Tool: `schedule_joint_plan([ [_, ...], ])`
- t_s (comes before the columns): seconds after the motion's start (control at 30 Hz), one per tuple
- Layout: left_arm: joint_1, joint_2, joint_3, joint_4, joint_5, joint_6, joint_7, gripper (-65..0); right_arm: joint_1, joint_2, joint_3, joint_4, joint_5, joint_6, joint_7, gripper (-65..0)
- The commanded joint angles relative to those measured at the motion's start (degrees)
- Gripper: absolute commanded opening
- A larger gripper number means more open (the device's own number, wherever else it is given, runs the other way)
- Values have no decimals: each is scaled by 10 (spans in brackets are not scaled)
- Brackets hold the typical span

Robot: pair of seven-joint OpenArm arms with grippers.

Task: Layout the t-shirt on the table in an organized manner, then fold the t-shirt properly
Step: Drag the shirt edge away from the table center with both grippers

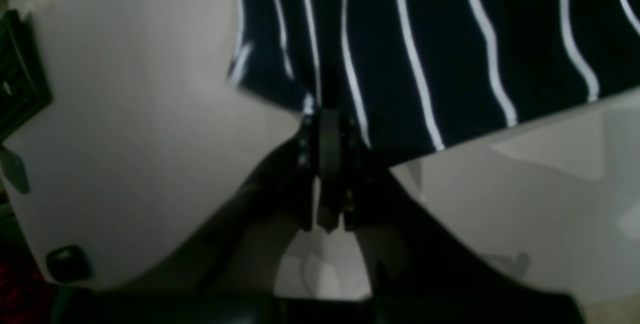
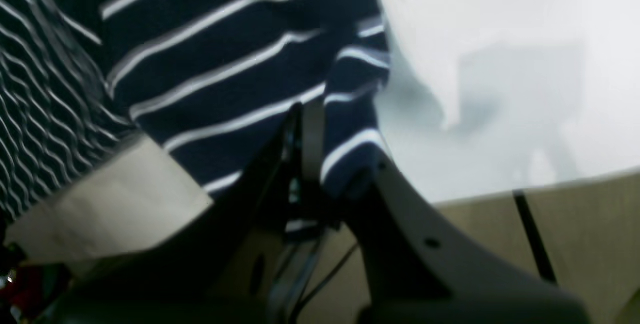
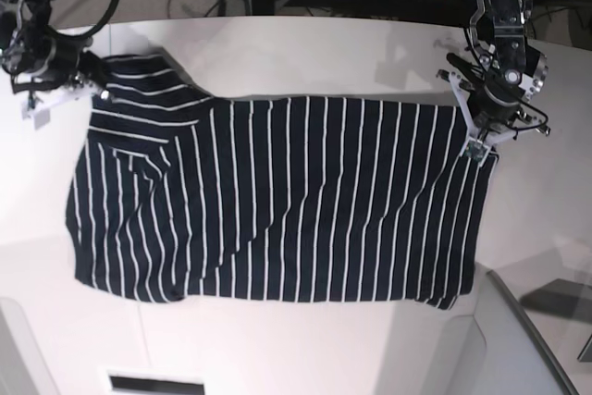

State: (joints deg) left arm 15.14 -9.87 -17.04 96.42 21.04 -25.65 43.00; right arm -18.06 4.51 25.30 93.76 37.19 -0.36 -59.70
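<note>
Looking at the shirt (image 3: 277, 201), I see it spread across the white counter (image 3: 305, 349), stripes running front to back. My left gripper (image 3: 478, 147) has its jaws clamped on the shirt's far corner at one end; my right gripper (image 3: 92, 90) pinches the sleeve corner at the other.

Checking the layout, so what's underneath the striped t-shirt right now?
Under the t-shirt only the white table shows, bare around its edges. Whatever lies beneath the cloth itself is covered. Both grippers, left and right, pinch its far corners.
</note>
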Motion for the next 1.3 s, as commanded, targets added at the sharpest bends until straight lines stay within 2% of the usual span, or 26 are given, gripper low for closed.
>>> schedule_joint_plan([
  [0.0, 5, -6, -2, 11, 6, 6, -4, -650, -4, 2, 3, 11, 6, 4, 4, -650],
  [0.13, 24, -7, -1, 9, 6, 6, -4, -650, -22, -11, 10, 23, 4, 1, 4, -650],
  [0.23, 33, -7, -1, 9, 6, 6, -4, -650, -24, -24, 48, 20, 2, 1, 6, -650],
  [0.33, 35, -12, 24, -3, 7, 6, -4, -650, -23, -24, 74, 20, 2, 1, 15, -650],
  [0.43, 36, -19, 59, -5, 7, 6, -2, -650, -26, -24, 78, 28, 3, 1, -2, -644],
  [0.5, 36, -20, 69, -2, 7, 6, 0, -650, -26, -27, 79, 40, 3, 1, -33, -579],
  [0.57, 36, -20, 71, 4, 7, 6, 1, -650, -28, -31, 82, 55, 6, 1, -58, -459],
  [0.6, 36, -19, 70, 10, 13, 6, 1, -650, -34, -37, 82, 67, 6, 1, -57, -411],
  [0.67, 37, -16, 70, 24, 39, 6, 1, -650, -51, -44, 86, 101, 6, 2, -27, -383],
  [0.7, 43, -15, 69, 32, 56, 6, 1, -629, -61, -46, 94, 124, 6, 2, -6, -387],
  [0.77, 57, -15, 69, 55, 81, 6, 1, -467, -72, -46, 104, 160, 6, 1, 23, -386],
  [0.83, 73, -15, 69, 81, 94, 6, 1, -336, -73, -47, 117, 183, 6, 1, 37, -384],
  [0.9, 80, -18, 68, 105, 94, 6, 1, -253, -59, -42, 118, 183, 6, 4, 52, -384],
  [0.93, 80, -18, 64, 116, 93, 6, 1, -232, -42, -33, 118, 180, 4, 5, 59, -384],
  [1.0, 72, -14, 43, 128, 92, 6, 1, -230, -8, -13, 102, 155, 3, 5, 66, -384],
  [1.1, 14, -5, 33, 124, 92, 6, 1, -230, 63, 29, 45, 84, 3, 5, 81, -384],
  [1.2, -53, -2, 35, 57, 92, 6, -1, -239, 138, 57, -17, -19, 3, 5, 106, -387],
  [1.23, -82, 3, 43, 17, 92, 6, -2, -268, 160, 63, -35, -59, 3, 5, 117, -396],
  [1.27, -107, 7, 51, -24, 92, 6, -3, -341, 178, 66, -52, -98, 3, 5, 131, -425],
])
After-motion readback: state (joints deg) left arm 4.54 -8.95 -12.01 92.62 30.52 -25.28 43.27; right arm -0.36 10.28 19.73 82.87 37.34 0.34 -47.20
